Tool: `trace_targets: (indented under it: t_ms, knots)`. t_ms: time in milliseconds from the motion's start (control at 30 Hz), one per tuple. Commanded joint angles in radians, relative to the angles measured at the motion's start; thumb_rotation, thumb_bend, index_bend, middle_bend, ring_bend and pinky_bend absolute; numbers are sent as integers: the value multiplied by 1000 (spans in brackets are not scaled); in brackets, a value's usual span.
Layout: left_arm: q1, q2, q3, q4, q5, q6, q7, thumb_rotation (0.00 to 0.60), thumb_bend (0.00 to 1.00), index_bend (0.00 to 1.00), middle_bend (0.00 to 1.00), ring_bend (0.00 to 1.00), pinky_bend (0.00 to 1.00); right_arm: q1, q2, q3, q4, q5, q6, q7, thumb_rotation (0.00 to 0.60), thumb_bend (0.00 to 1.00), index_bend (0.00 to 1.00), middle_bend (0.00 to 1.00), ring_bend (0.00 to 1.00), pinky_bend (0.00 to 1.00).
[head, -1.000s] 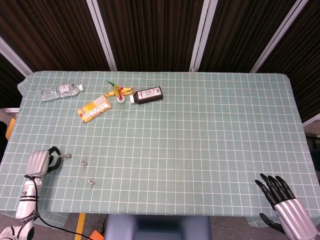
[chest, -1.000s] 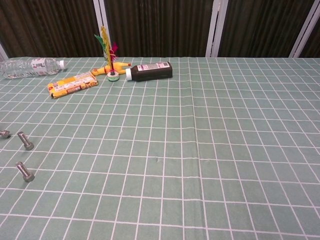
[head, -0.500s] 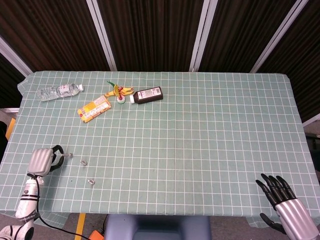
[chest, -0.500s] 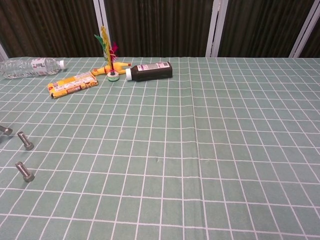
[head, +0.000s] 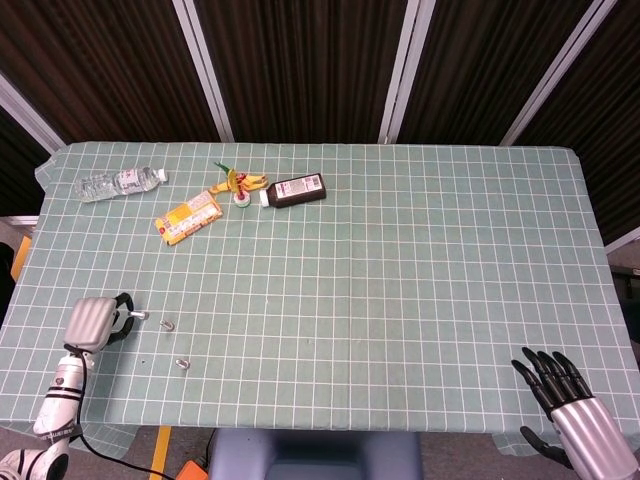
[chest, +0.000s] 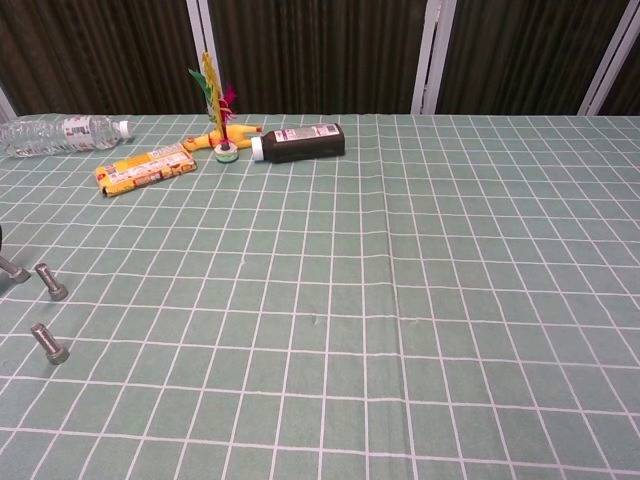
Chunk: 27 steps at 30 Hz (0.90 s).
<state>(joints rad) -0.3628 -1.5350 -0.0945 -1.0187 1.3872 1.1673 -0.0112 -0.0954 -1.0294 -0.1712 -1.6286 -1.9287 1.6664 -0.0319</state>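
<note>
My left hand (head: 92, 322) lies at the near left of the green checked table (head: 400, 260). Its dark fingers pinch a steel bolt (head: 137, 315) that sticks out to the right; in the chest view only the bolt's end (chest: 12, 269) shows at the left edge. Two more bolts lie loose on the cloth just right of it: one (head: 168, 324) (chest: 50, 281) close by and one (head: 182, 363) (chest: 48, 343) nearer the front edge. My right hand (head: 565, 395) hangs at the near right corner with its fingers spread and nothing in it.
Along the far left lie a clear water bottle (head: 120, 183) (chest: 62, 133), a yellow snack packet (head: 188, 219) (chest: 146, 167), a feathered yellow toy (head: 238, 184) (chest: 218, 128) and a dark bottle (head: 294, 190) (chest: 298, 142) on its side.
My left hand has shifted a little to the right, carrying the bolt with it. My right hand has hardly moved.
</note>
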Motion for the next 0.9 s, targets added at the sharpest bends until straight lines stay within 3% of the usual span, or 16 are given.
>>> trace_targets:
  t_ms: [33, 900]
  knots:
    - [-2, 1, -2, -7, -3, 1, 4, 600, 418, 517, 1000, 1000, 1000, 0, 0, 0, 0, -1, 1, 1, 600, 309, 0, 0, 0, 0]
    - [-24, -2, 5, -25, -5, -12, 45, 600, 415, 497, 1000, 1000, 1000, -1, 7, 3, -3, 5, 5, 11, 600, 309, 0, 0, 0, 0]
